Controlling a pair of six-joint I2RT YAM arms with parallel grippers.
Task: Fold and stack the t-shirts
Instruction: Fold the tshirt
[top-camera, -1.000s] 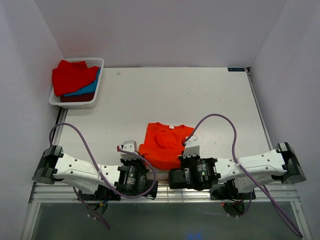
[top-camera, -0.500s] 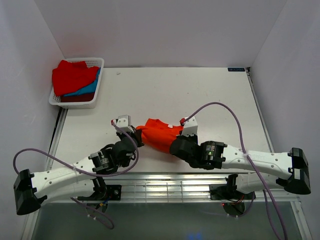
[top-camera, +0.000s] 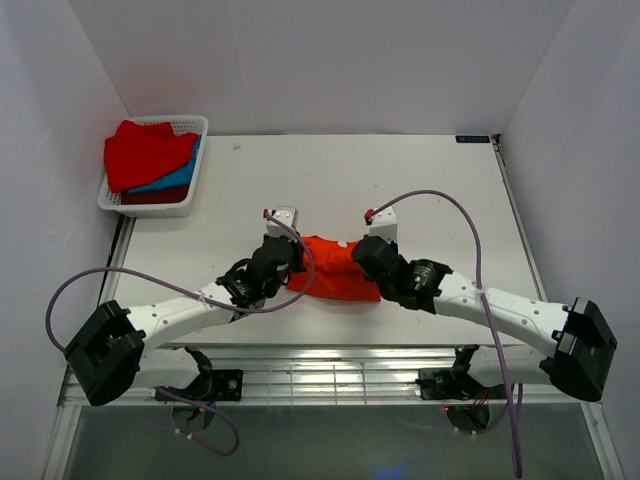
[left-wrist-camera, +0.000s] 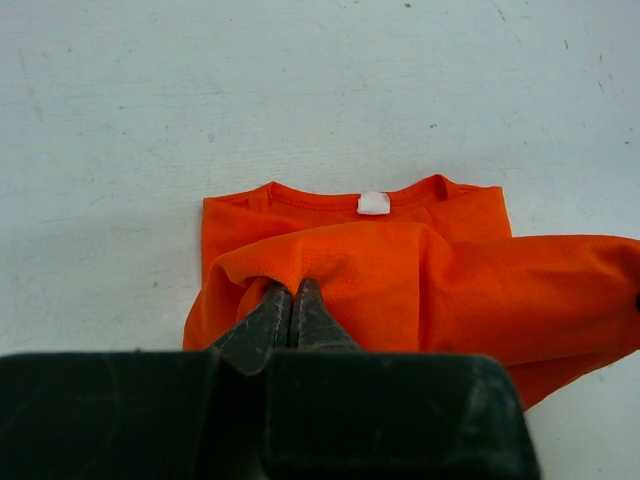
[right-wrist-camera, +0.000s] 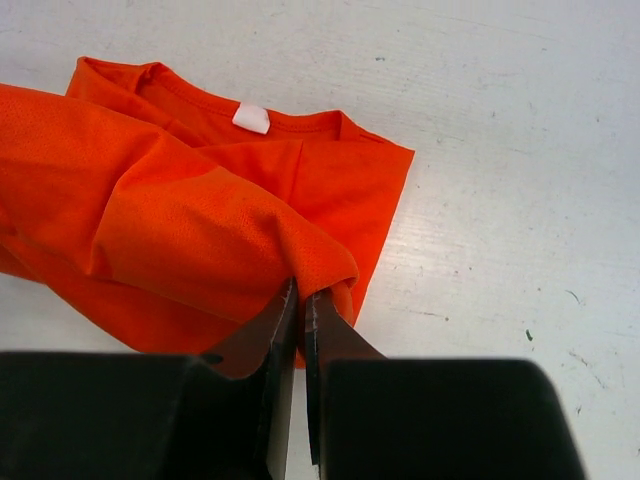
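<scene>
I'm mid-fold: left gripper (left-wrist-camera: 293, 298) and right gripper (right-wrist-camera: 300, 300) each pinch the orange t-shirt (left-wrist-camera: 420, 280) by its lifted edge, collar (left-wrist-camera: 330, 190) just beyond their jaws; basket shirts (top-camera: 148, 152) not yet folded.

I can't see the very tips of the left gripper (left-wrist-camera: 292, 298) or the right gripper (right-wrist-camera: 300, 296). They are tucked into folds of the orange shirt (left-wrist-camera: 400, 270), which runs off my left wrist view's right edge. In the basket (top-camera: 196, 125), the red shirt (top-camera: 145, 150) hides most of the blue shirt (top-camera: 178, 178) and the dark shirt (top-camera: 150, 197).
</scene>
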